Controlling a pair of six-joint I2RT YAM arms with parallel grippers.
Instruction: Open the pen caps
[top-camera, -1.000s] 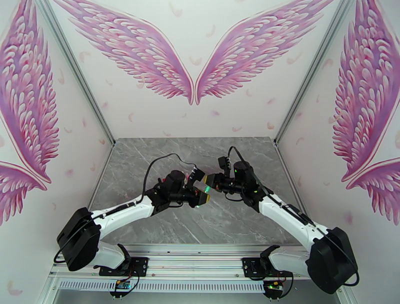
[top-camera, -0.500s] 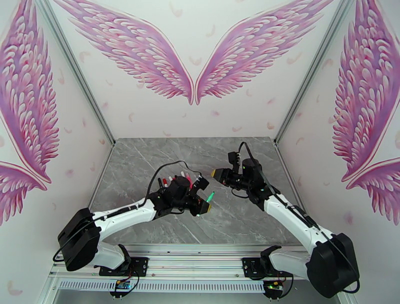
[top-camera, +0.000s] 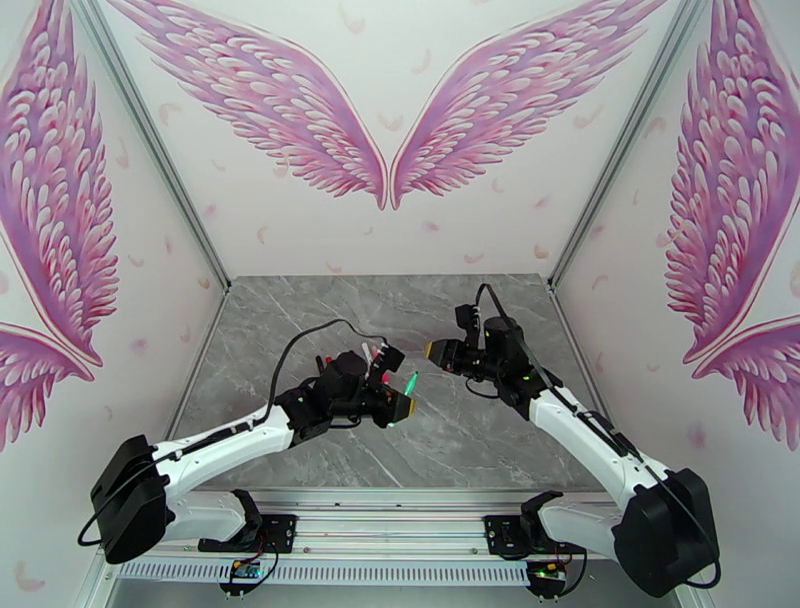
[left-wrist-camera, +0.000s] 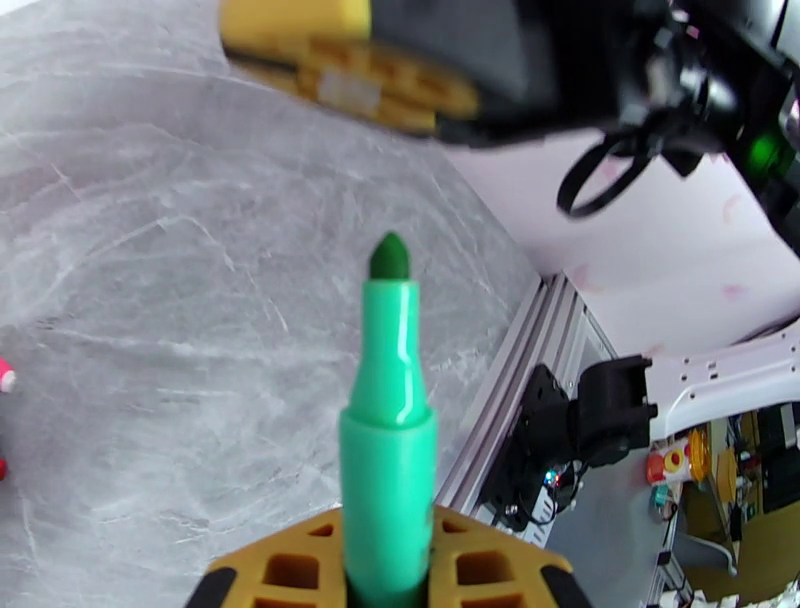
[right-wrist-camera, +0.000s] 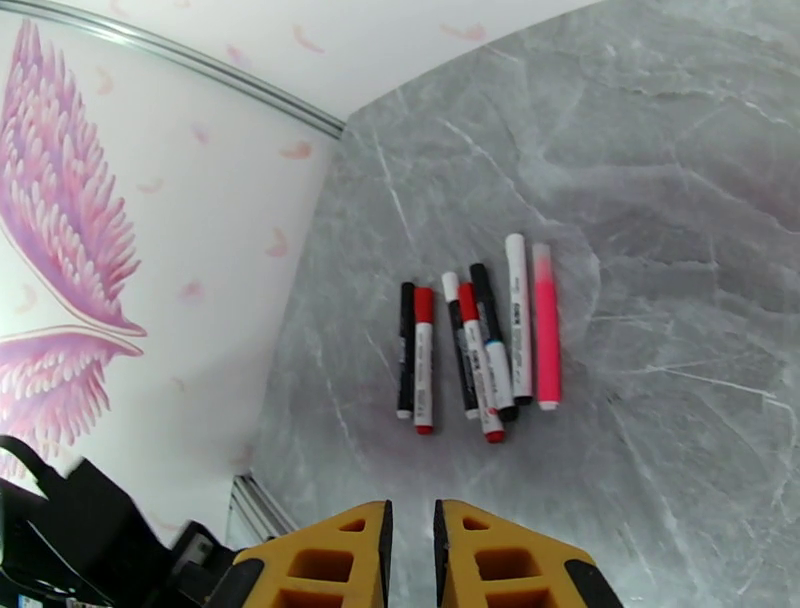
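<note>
The green pen (left-wrist-camera: 388, 400) stands bare-tipped above the bench (left-wrist-camera: 150, 250), clamped by its barrel in the left end effector (left-wrist-camera: 388, 575). The other pens (right-wrist-camera: 480, 340) lie in a row on the bench, their pen caps (right-wrist-camera: 424, 303) seemingly on. The wet tip could smear the stone or the nearby right end effector (right-wrist-camera: 411, 560) on a careless swing; that one is closed to a slit, and it pinches nothing.

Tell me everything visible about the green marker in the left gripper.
The glossy green plastic marker pen is uncapped: a stepped barrel narrows to a dark green nib. It sticks out of the left gripper, whose yellow fingers clamp its lower end, above the grey marble-look table, touching nothing else.
</note>
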